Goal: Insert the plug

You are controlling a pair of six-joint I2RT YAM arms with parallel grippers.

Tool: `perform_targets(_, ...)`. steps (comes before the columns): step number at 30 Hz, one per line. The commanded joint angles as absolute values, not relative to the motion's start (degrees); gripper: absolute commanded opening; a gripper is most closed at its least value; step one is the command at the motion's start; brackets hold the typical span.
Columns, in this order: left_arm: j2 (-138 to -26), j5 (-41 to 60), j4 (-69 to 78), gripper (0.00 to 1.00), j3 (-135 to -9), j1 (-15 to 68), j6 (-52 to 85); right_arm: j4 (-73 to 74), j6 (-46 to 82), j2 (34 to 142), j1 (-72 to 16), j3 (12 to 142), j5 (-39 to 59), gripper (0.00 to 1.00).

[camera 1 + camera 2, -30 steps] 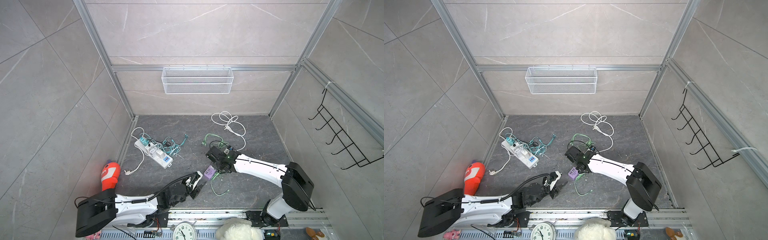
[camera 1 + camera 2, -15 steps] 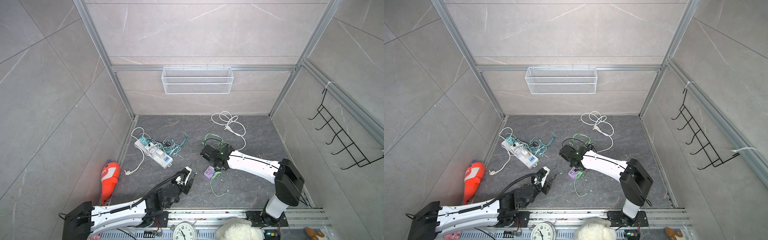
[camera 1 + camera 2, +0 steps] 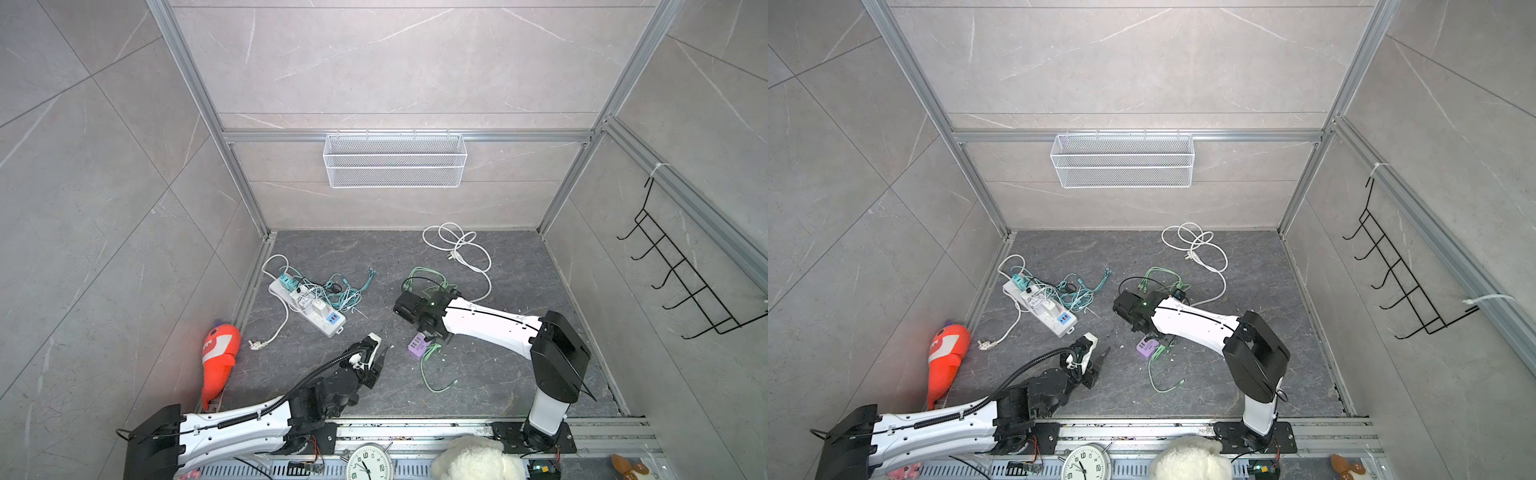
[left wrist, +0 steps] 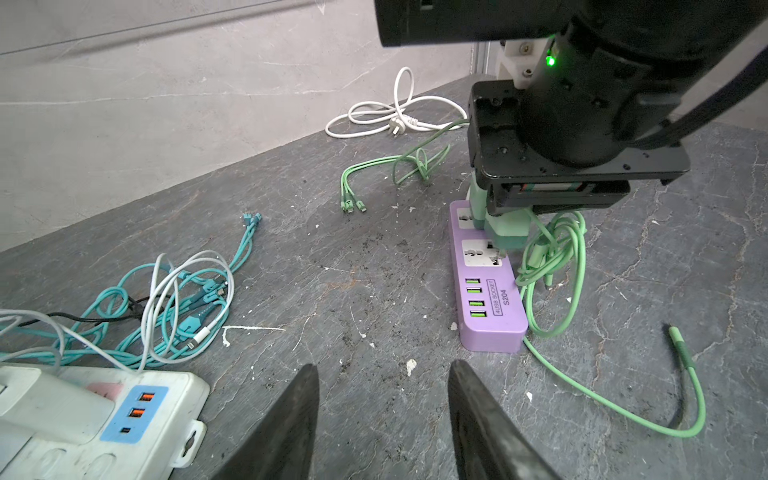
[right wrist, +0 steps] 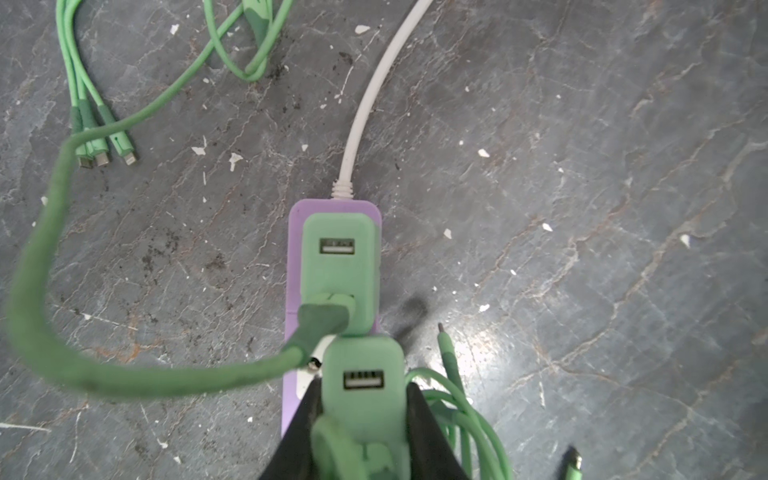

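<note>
A purple power strip (image 3: 417, 345) (image 4: 486, 282) lies flat on the dark floor, right of centre. One green charger (image 5: 340, 266) sits in its far socket with a green cable in it. My right gripper (image 5: 363, 384) is shut on a second green plug (image 5: 362, 374) (image 4: 507, 228). It holds the plug just over the strip's white middle socket (image 4: 482, 251), prongs at the socket face. How deep the prongs sit is hidden. My left gripper (image 4: 383, 365) (image 3: 380, 351) is open and empty, low over the floor, a short way left of the strip.
A white power strip (image 3: 307, 307) with chargers and tangled teal cables (image 3: 345, 291) lies at the left. Loose green cable (image 3: 432, 374) trails by the purple strip. A coiled white cord (image 3: 457, 249) lies at the back, and an orange toy (image 3: 218, 361) leans on the left wall.
My left gripper has drawn back leftward from the purple strip. The right wrist has turned a little over the strip, still shut on the green plug.
</note>
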State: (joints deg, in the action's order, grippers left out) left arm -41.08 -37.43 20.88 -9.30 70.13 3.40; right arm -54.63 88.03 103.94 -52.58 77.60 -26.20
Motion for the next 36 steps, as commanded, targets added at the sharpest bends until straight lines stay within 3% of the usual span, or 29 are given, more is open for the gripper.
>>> perform_targets(1,-40.7,-38.6,21.3,0.53,-9.2,70.2,3.3,-57.9,90.0,106.2,-53.2,78.7,-27.4,0.00)
perform_targets(22,-39.6,-39.7,17.9,0.52,-10.1,70.2,5.9,-58.7,93.5,111.8,-55.5,81.8,-24.4,0.00)
perform_targets(36,-42.1,-38.8,18.9,0.52,-10.7,70.2,5.6,-65.6,95.4,112.4,-56.0,84.2,-28.3,0.00)
